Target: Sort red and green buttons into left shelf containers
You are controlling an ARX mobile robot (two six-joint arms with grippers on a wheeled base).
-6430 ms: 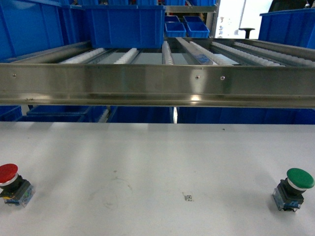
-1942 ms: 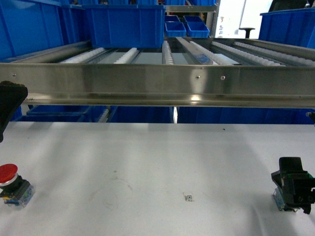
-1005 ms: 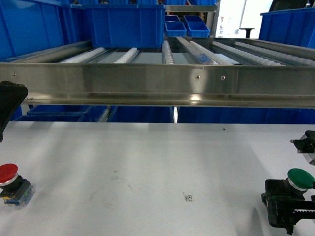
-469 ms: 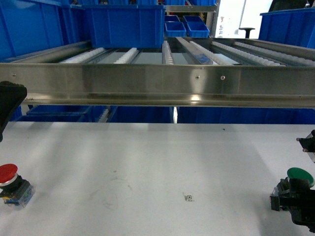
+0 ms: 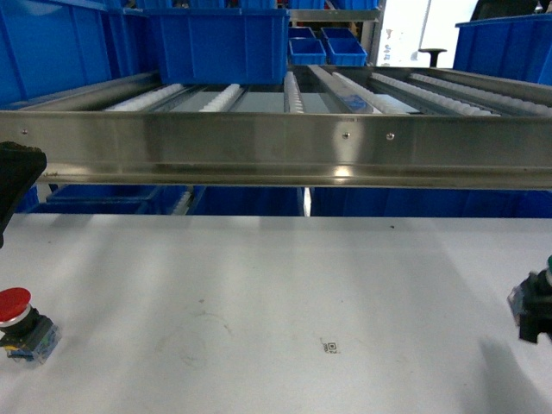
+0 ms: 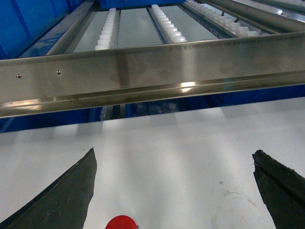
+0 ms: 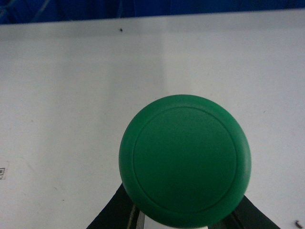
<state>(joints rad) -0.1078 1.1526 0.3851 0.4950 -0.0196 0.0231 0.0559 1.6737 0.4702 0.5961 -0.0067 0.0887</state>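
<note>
Bare white tabletop (image 5: 285, 276) – open, steel roller rack (image 5: 276, 147) overhanging behind

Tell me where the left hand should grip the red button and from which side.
Probably the black body under the cap, coming down from above. The red button stands upright on the white table, its wide mushroom cap overhanging the body, so fingers closing on the cap alone might slip. The left hand is open, fingers either side of the cap in the wrist view, so a straight descent looks feasible.
</note>
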